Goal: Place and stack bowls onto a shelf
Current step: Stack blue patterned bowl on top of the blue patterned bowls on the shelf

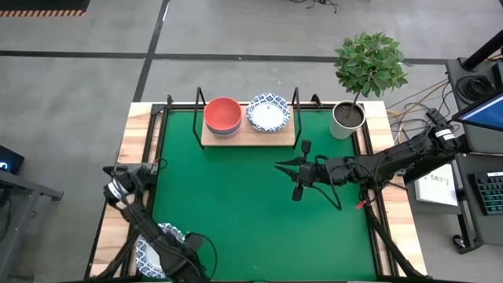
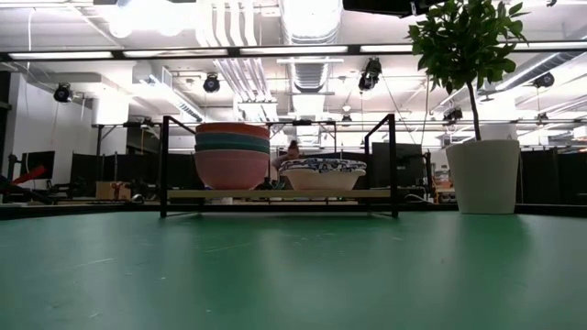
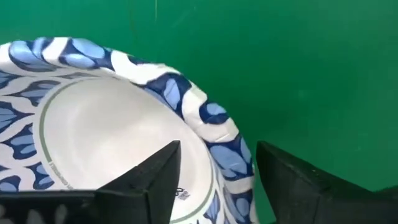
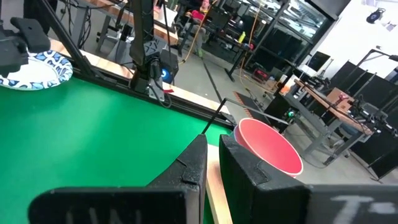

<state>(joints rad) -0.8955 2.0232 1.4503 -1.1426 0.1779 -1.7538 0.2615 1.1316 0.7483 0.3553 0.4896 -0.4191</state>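
The shelf stands at the mat's far edge. On it sit a stack of plain bowls with a red bowl on top, and beside that a white bowl with a blue rim. Another blue-rimmed bowl rests on the green mat at the near left corner. My left gripper is open and points down over it. One finger is inside the bowl, and the other is outside its rim. My right gripper hovers shut in front of the shelf. My left gripper straddles the bowl's rim from above, but I cannot tell whether either finger touches the bowl.
A white plant pot with a leafy plant stands right of the shelf. The shelf's black wire uprights rise at its ends. Open green mat lies between the two arms.
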